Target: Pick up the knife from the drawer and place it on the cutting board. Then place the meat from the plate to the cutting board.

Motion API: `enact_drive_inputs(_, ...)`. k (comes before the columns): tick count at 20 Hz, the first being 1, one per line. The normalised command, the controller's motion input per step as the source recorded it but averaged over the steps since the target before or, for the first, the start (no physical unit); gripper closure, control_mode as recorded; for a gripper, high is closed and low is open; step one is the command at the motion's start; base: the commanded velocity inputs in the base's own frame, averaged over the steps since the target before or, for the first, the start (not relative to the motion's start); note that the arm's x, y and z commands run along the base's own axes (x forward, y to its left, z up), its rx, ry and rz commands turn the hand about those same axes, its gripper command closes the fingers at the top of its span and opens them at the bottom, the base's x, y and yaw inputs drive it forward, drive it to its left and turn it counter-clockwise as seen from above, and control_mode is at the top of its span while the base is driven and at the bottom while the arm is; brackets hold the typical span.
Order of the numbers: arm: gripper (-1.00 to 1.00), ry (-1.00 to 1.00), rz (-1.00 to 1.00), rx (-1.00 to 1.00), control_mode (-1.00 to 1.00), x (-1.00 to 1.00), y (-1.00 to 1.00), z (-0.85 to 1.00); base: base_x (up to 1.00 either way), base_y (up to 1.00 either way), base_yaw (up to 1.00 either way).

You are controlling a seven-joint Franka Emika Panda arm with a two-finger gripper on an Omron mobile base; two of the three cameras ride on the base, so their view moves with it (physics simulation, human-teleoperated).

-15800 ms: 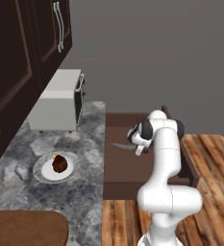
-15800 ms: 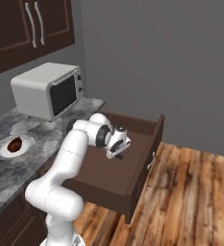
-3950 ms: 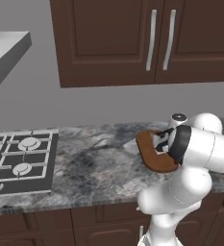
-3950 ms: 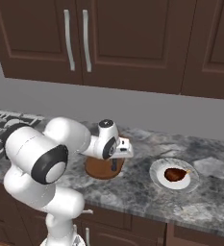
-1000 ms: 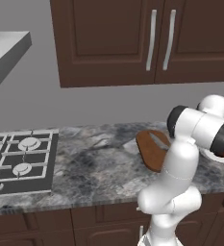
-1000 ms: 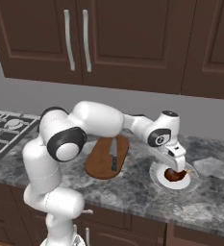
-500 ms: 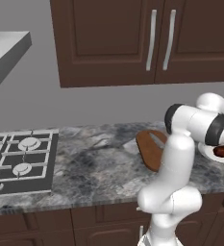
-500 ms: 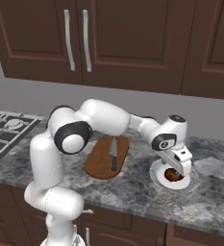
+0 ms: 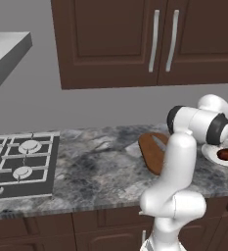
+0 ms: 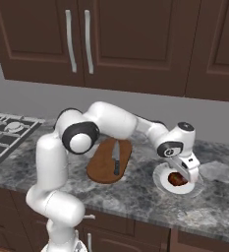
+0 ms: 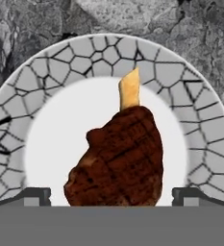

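Gripper spread wide, empty, straddling meat directly beneath; risk: lumpy cut slips sideways, plate skids as fingers close

Both base cameras are looking forward and down over the grey marbled stone counter, one from behind-left, one from behind-right, sharing the reddish-brown oval wooden board and round white plate. The hand camera is sitting very close, seemingly pointing almost straight down at that plate's crackle-patterned rim.
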Motion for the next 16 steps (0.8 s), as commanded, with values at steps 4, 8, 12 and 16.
enact_drive_inputs(4,-1.00,0.08,-0.03,0.00,-1.00,-0.02,-0.20,-0.15,0.00,0.00,0.00)
enact_drive_inputs(8,-1.00,0.10,0.00,0.00,-1.00,0.00,-0.08,-0.20,0.00,0.00,0.00)
enact_drive_inputs(12,-1.00,0.10,0.00,0.00,-1.00,0.00,0.02,-0.34,0.00,0.00,0.00)
enact_drive_inputs(16,-1.00,0.10,0.00,-0.02,-1.00,-0.10,0.32,-0.59,0.00,0.00,0.00)
